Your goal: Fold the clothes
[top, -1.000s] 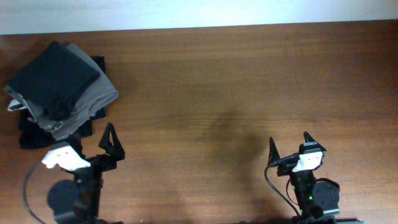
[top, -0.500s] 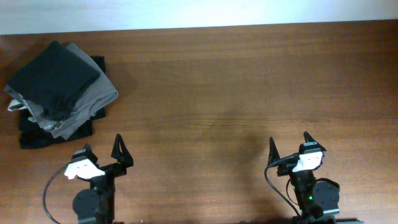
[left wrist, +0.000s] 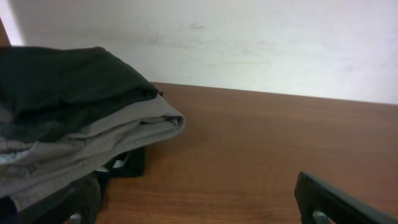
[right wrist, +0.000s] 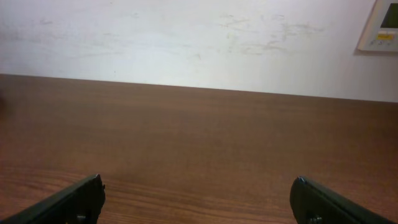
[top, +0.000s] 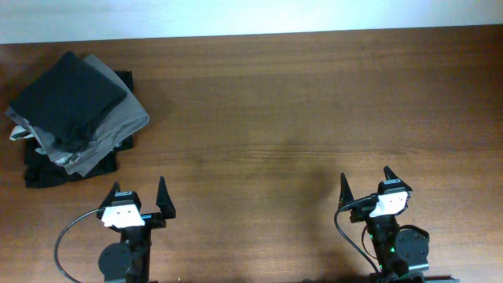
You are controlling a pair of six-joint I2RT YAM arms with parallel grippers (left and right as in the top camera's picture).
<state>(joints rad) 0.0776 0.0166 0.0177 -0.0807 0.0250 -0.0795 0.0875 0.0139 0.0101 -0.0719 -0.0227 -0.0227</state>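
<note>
**Wooden surface (top: 314, 102): stack left, hands empty**

Far left, the clothes (top: 69, 98) lie folded, askew atop grey trousers (top: 118, 126). Left hand (top: 140, 189) and right hand (top: 365, 177) stand wide open at the near edge, holding nothing. Risk: a careless reach could drag the skewed stack apart.

Dark charcoal T-shirt (top: 71, 98), grey trousers (top: 119, 126), black garment (top: 43, 174), brown wood-grain table (top: 275, 102).
</note>
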